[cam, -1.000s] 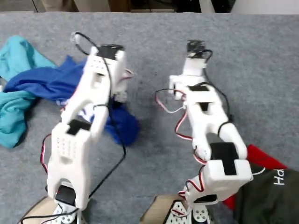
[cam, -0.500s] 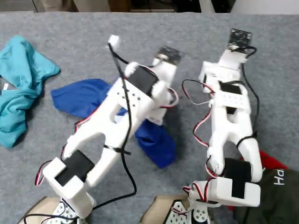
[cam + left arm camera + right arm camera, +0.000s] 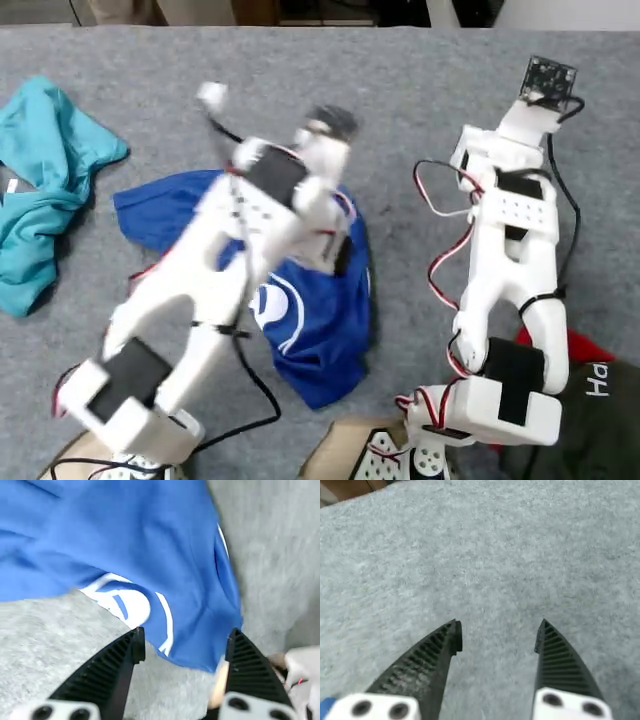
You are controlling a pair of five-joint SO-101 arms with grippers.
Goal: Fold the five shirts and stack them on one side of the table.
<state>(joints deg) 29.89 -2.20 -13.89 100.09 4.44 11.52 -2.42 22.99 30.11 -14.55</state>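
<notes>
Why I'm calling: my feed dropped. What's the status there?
Left gripper open over blue shirt, not yet folded. Right gripper open above table. Teal shirt, dark shirt lie off to the sides, nothing blocking.

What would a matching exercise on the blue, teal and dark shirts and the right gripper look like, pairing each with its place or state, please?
1. blue shirt
2. teal shirt
3. dark shirt
4. right gripper

A. open over bare table
B. crumpled at the high view's left edge
C. spread out, white emblem showing
D. at the high view's lower right corner

Pairs: 1-C, 2-B, 3-D, 4-A.
</notes>
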